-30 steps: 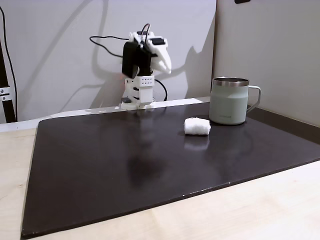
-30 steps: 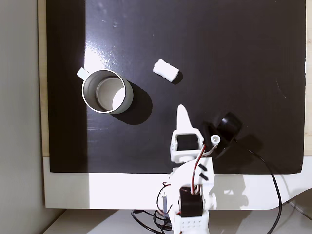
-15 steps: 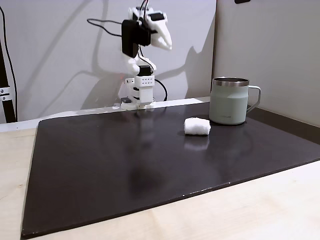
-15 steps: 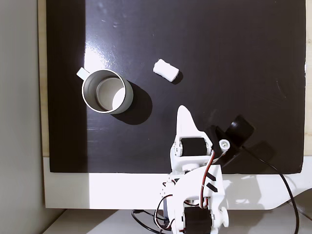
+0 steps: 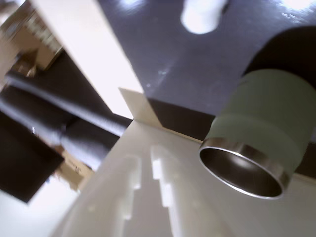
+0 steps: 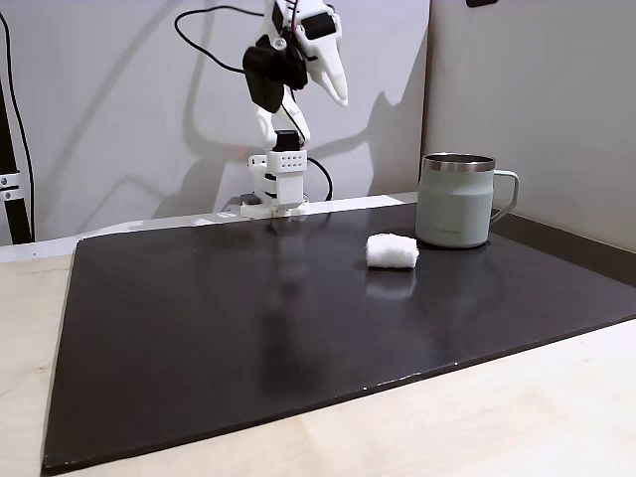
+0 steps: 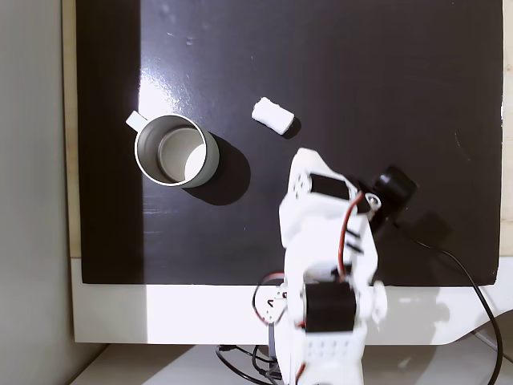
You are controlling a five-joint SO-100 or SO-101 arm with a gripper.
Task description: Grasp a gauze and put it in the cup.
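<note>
The gauze (image 6: 393,251) lies on the bench's dark mat (image 6: 248,318) just beside the cup (image 6: 455,200) (both untouched), while the raised gripper (image 6: 338,91) hangs high above, its fingers nearly closed.

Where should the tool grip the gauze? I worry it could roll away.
Grip the gauze across its middle, from above. It lies on its side on the mat, apart from the cup, so fingers closing on the curved flanks should trap it.

We note a pale wooden counter (image 6: 556,417) carrying a dark mat (image 6: 248,328). On the mat, the gauze (image 6: 392,251) lies near the upright cup (image 6: 454,202), apart from it.
</note>
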